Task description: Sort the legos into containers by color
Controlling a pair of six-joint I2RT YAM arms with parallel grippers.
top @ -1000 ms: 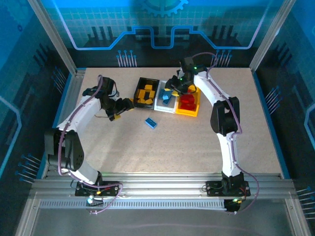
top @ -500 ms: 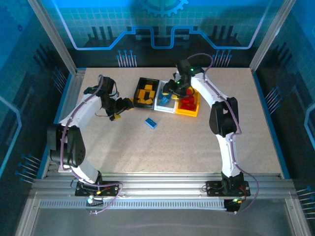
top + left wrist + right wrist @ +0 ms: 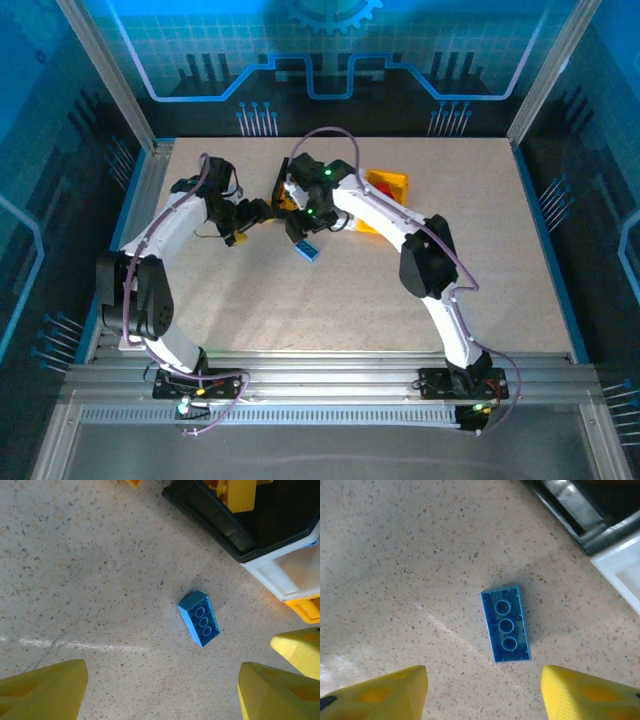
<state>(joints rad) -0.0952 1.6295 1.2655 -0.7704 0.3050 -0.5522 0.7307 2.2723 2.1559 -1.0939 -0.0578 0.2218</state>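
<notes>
One light blue lego [image 3: 307,250] lies alone on the table, underside up. My right gripper [image 3: 302,234] hovers just over it, open. In the right wrist view the lego [image 3: 505,624] lies just ahead of the gap between the yellow fingers [image 3: 380,695], untouched. My left gripper [image 3: 258,213] stands open to the left, and its view shows the same lego [image 3: 200,619] beyond its empty jaws. The black container [image 3: 220,520] holds yellow legos [image 3: 240,492]. The white container [image 3: 287,572] sits beside it. The yellow-orange container [image 3: 388,188] holds red legos, partly hidden by the right arm.
A small yellow lego [image 3: 134,482] lies on the table left of the black container. The right arm's white links [image 3: 375,210] stretch across the containers. The table [image 3: 330,300] in front of the blue lego is bare.
My right arm has swung left from over the white and yellow-orange containers and come down over the blue lego, its jaws widening. The left arm has stayed put.
</notes>
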